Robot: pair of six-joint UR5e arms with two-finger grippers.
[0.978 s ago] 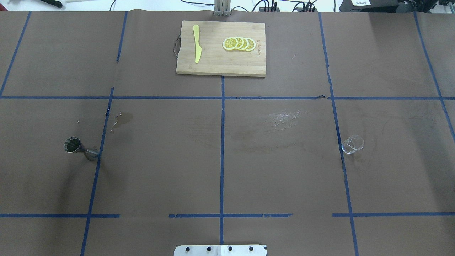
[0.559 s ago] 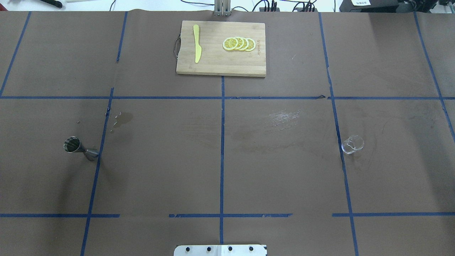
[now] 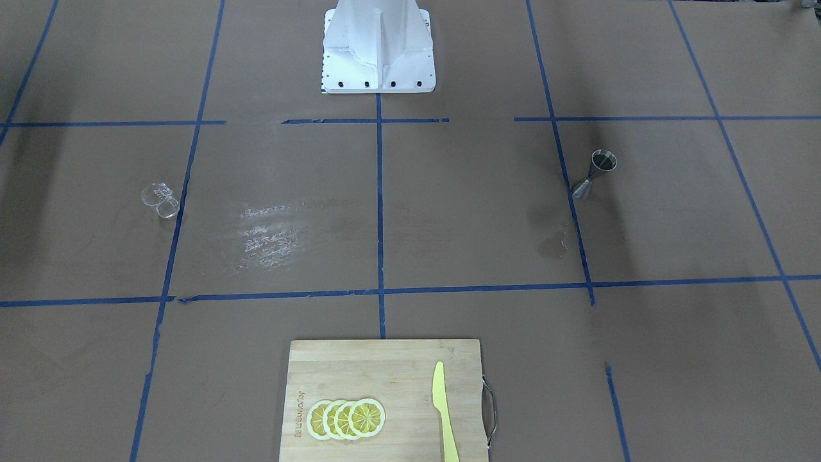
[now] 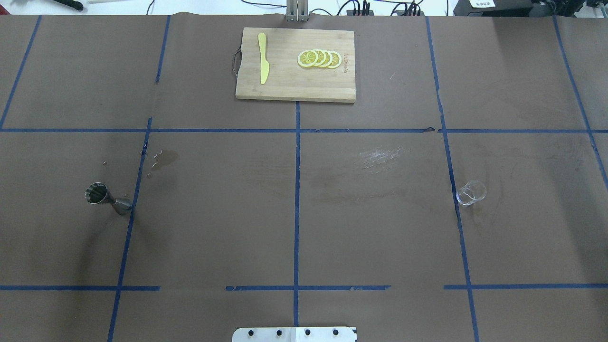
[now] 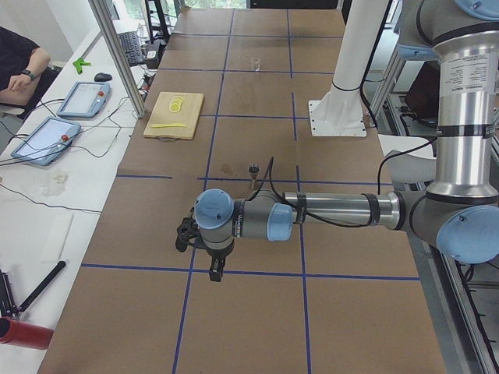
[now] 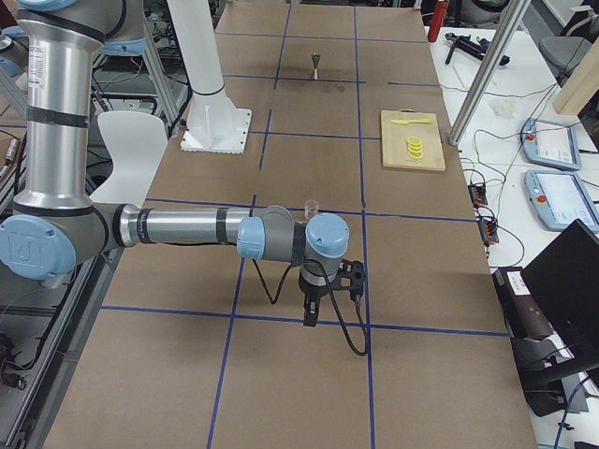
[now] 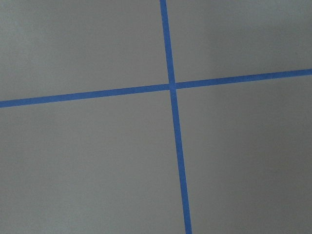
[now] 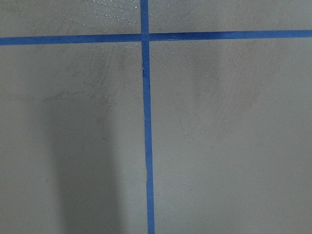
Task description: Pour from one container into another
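Glass cup (image 4: pixel 471 193) stands on the robot's right side of the table (image 4: pixel 213 228), just beside a blue tape line. The jigger (image 4: pixel 108 199) stands upright well apart on the left side, next to another tape line. The left gripper (image 5: pixel 215 274) and right gripper (image 6: pixel 310 320) point down over bare paper, and I cannot tell how far open either is. At the far edge, a cutting board (image 4: pixel 285 83) carries lemon slices (image 4: pixel 319 58) and a yellow knife (image 4: pixel 262 58).

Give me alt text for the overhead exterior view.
A clear glass cup stands at the right of a blue-taped table, a steel jigger at the left; no arm shows. A cutting board at the far edge holds lemon slices and a yellow knife.
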